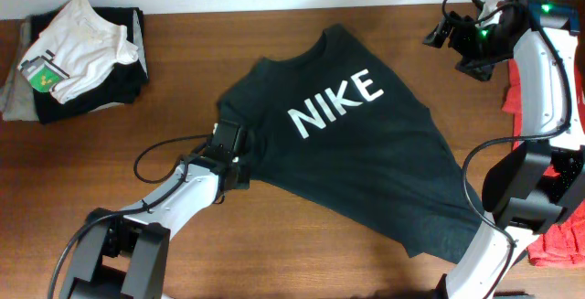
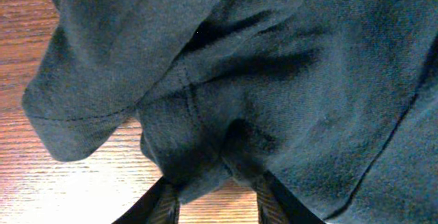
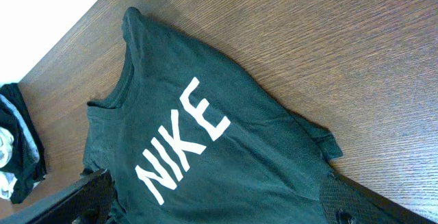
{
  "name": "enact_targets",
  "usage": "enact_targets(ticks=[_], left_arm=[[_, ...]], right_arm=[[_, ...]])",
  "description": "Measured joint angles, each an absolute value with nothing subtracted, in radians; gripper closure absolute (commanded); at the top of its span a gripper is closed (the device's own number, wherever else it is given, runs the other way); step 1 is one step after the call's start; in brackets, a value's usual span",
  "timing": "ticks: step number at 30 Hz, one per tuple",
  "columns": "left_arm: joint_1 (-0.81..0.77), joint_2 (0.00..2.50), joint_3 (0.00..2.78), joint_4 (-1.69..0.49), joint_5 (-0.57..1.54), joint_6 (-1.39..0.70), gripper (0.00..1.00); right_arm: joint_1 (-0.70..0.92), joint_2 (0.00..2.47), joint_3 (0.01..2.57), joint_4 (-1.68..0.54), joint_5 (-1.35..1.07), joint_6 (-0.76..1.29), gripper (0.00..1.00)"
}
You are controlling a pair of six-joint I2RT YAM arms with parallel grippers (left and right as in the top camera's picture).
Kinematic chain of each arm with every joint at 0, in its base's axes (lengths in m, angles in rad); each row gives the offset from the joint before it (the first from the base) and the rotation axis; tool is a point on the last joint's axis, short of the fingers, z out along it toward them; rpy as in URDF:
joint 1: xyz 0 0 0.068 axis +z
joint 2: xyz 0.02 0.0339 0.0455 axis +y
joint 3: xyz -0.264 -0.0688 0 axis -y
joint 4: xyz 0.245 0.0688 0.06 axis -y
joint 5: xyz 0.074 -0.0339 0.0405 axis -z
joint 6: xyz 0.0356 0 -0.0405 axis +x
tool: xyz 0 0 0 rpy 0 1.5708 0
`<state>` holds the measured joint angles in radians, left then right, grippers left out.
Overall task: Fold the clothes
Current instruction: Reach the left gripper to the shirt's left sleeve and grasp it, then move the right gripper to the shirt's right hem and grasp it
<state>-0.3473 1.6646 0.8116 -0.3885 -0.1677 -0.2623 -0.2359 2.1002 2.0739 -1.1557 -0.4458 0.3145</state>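
Observation:
The black T-shirt [image 1: 356, 153] with white "NIKE" lettering lies spread across the middle of the table, chest side up. My left gripper [image 1: 226, 134] sits at its left sleeve. In the left wrist view the sleeve fabric [image 2: 198, 148] is bunched and puckered between the fingers [image 2: 168, 207], and the left gripper [image 2: 219, 200] is partly open and opening. My right gripper [image 1: 457, 38] hangs raised above the table's back right corner, open and holding nothing. Its wrist view looks down on the black T-shirt [image 3: 205, 135] between wide-set fingers [image 3: 356, 203]. A red T-shirt [image 1: 523, 98] lies at the right edge.
A pile of white, black and grey clothes [image 1: 73, 57] sits at the back left corner, and also shows as a pile [image 3: 14, 148] in the right wrist view. More red fabric [image 1: 558, 244] lies by the right arm's base. Bare wood [image 1: 183, 70] surrounds the shirt.

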Motion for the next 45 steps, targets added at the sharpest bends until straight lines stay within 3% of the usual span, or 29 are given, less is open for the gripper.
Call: enact_targets(ticks=[1, 3, 6, 21, 39, 45], left_arm=[[-0.347, 1.665, 0.812, -0.389, -0.17, -0.262, 0.43], [-0.345, 1.665, 0.812, -0.392, -0.186, -0.263, 0.25], [-0.339, 1.665, 0.817, -0.392, -0.19, -0.265, 0.13], [-0.294, 1.676, 0.825, -0.382, -0.166, -0.491, 0.13], [-0.293, 1.606, 0.825, -0.343, -0.147, -0.521, 0.2], [-0.223, 1.622, 0.825, -0.331, -0.133, -0.521, 0.23]], right_arm=[[-0.236, 2.1, 2.074, -1.155, -0.446, 0.315, 0.01], [-0.236, 2.1, 2.074, -1.156, -0.446, 0.315, 0.01], [-0.236, 2.1, 2.074, -1.155, -0.445, 0.315, 0.01], [-0.236, 2.1, 2.074, -1.156, -0.446, 0.315, 0.01], [-0.236, 2.1, 2.074, -1.155, -0.446, 0.314, 0.01], [-0.236, 2.1, 2.074, -1.156, -0.446, 0.315, 0.01]])
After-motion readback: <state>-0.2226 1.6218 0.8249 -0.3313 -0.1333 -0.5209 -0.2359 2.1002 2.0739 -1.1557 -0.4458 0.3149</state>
